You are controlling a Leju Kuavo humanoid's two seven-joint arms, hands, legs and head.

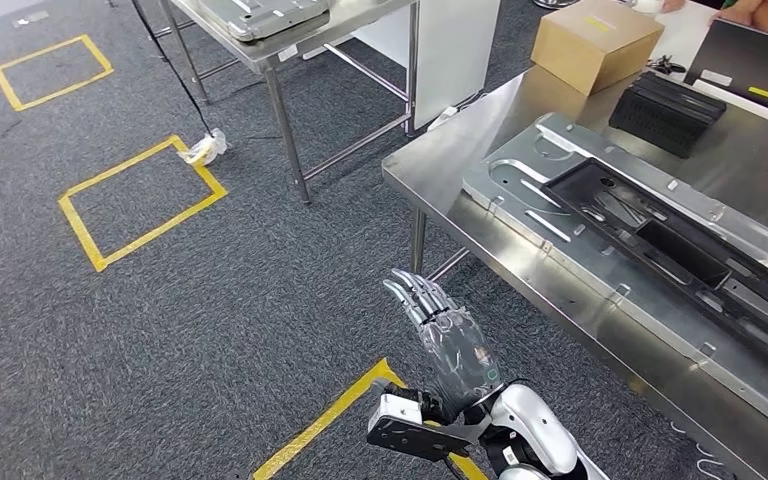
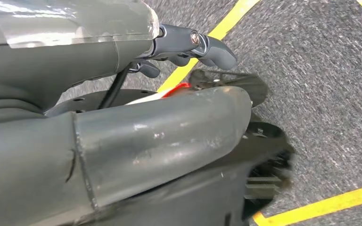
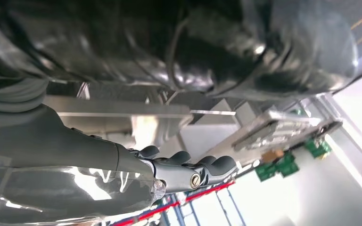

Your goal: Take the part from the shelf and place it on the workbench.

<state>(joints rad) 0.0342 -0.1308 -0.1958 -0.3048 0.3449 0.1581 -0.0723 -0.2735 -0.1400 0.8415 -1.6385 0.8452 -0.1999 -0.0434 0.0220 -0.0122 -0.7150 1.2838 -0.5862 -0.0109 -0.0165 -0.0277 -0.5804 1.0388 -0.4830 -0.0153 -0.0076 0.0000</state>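
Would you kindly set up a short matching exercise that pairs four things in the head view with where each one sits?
Things:
1. cardboard box
2. large metal part
3. right hand
4. crumpled wrapper

Places:
A. on the carpet at a corner of a yellow floor square
B. at the far end of the workbench
C. above the carpet, beside the workbench, holding nothing
D. flat on the workbench, along its near edge

Pairs: 1-B, 2-D, 3-C, 4-A

L hand (image 1: 450,345) lowered, fingers straight, empty; R hand (image 3: 99,179) likewise but raised.
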